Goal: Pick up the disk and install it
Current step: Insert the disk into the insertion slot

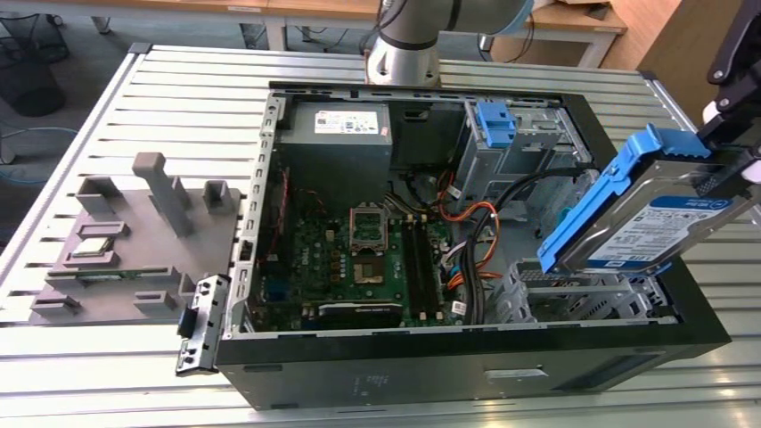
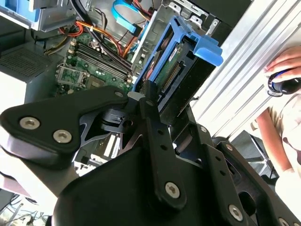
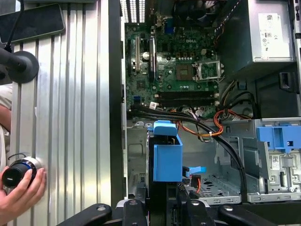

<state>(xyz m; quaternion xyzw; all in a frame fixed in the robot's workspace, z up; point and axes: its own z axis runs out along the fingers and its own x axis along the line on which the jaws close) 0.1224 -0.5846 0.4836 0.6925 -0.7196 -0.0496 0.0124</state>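
Grey plastic fixture tray (image 1: 131, 241) lies on the slatted metal table (image 1: 178, 98), just beside the open computer case (image 1: 476, 366) on the exterior view's left. Inside the case, the green motherboard (image 1: 356, 259) covers the floor at that same end, and the grey power supply (image 1: 339, 134) sits against the case's far wall. A bare blue bracket (image 1: 494, 125) stands in the drive cage (image 1: 535, 143) at the case's far corner.

Over the end of the case at the exterior view's right, the disk (image 1: 648, 223) hangs tilted in its blue frame, label up. Its lower end is near the case's metal bay; whether they touch I cannot tell. The gripper (image 2: 149, 94) has its jaws closed tight on the disk's upper end, one finger on each flat face.

Outside the case, a person's hand (image 3: 19, 197) rests on a black knob (image 3: 14, 173) on the table.
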